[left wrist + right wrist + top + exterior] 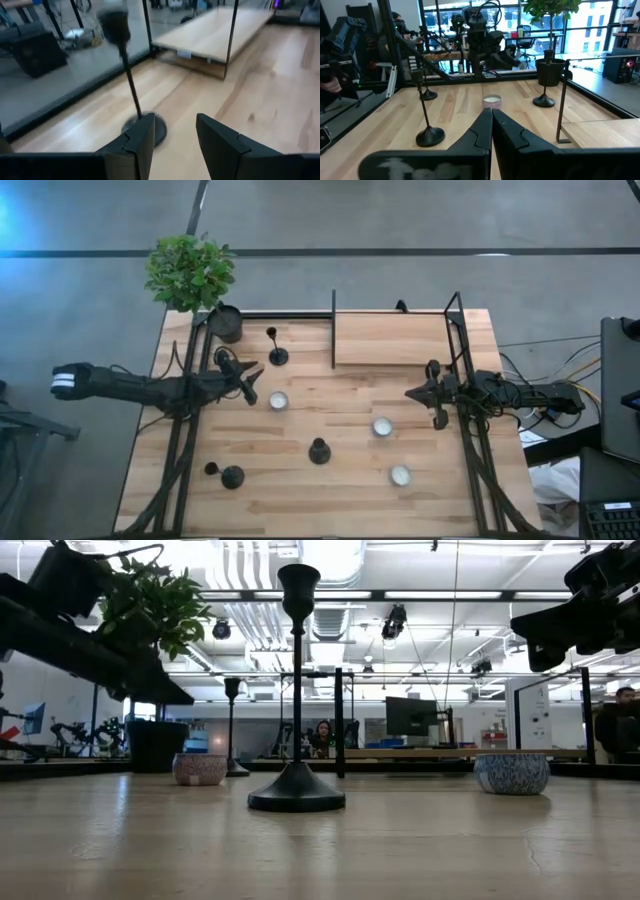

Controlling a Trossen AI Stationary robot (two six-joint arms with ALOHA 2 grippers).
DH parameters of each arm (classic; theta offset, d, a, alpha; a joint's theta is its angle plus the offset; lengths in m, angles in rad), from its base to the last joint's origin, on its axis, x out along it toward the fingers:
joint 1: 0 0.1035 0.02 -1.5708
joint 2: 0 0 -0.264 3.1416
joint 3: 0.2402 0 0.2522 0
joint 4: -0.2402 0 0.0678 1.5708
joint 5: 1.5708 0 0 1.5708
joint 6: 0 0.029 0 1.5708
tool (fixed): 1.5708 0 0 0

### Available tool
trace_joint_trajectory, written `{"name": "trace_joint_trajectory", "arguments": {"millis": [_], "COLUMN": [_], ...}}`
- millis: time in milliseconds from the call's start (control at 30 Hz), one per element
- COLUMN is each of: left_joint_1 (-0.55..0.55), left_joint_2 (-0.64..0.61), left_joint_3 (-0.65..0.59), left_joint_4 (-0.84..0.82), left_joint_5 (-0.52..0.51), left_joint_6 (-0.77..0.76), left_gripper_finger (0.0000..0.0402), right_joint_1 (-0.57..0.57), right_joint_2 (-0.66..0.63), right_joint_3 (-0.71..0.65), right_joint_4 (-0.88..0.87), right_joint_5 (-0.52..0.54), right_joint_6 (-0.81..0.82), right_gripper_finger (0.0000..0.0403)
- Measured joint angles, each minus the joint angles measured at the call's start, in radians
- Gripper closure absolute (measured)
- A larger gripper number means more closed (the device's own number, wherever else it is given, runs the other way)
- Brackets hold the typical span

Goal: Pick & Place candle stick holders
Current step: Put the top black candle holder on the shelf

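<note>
We see three candle stick holders on the worktop [420, 395]: one [276, 350] stands upright just ahead of our left hand [250, 383], whose fingers are apart and clamped on nothing, a second [319, 450] stands farther out toward the middle, and a third [226, 474] is off to that hand's side near the front edge. Our right hand [414, 394] hangs above the opposite side with its fingers pressed together, empty. We judge the task barely begun, since no holder is gripped and all three remain to be moved.
</note>
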Motion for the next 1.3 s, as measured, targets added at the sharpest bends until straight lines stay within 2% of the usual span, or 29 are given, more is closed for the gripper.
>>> {"name": "trace_joint_trajectory", "arguments": {"millis": [400,600,767,1000,1300], "left_joint_1": [0.074,0.125,0.165,0.229,0.281], "left_joint_2": [0.133,0.207,0.276,0.408,0.567], "left_joint_3": [0.001,0.007,0.021,0.067,0.123], "left_joint_4": [0.164,0.211,0.277,0.333,0.44], "left_joint_5": [0.009,0.069,0.079,0.156,0.138], "left_joint_6": [0.004,0.004,0.017,0.035,0.047], "left_gripper_finger": [0.025,0.025,0.025,0.025,0.025], "right_joint_1": [0.0,0.0,0.0,0.0,0.0], "right_joint_2": [0.0,0.0,0.0,0.0,0.0], "right_joint_3": [0.0,0.0,0.0,0.0,0.0], "right_joint_4": [0.0,0.0,0.0,0.0,0.0], "right_joint_5": [0.0,0.0,0.0,0.0,0.0], "right_joint_6": [0.0,0.0,0.0,0.0,0.0], "right_gripper_finger": [0.0394,0.0394,0.0394,0.0394,0.0394]}}
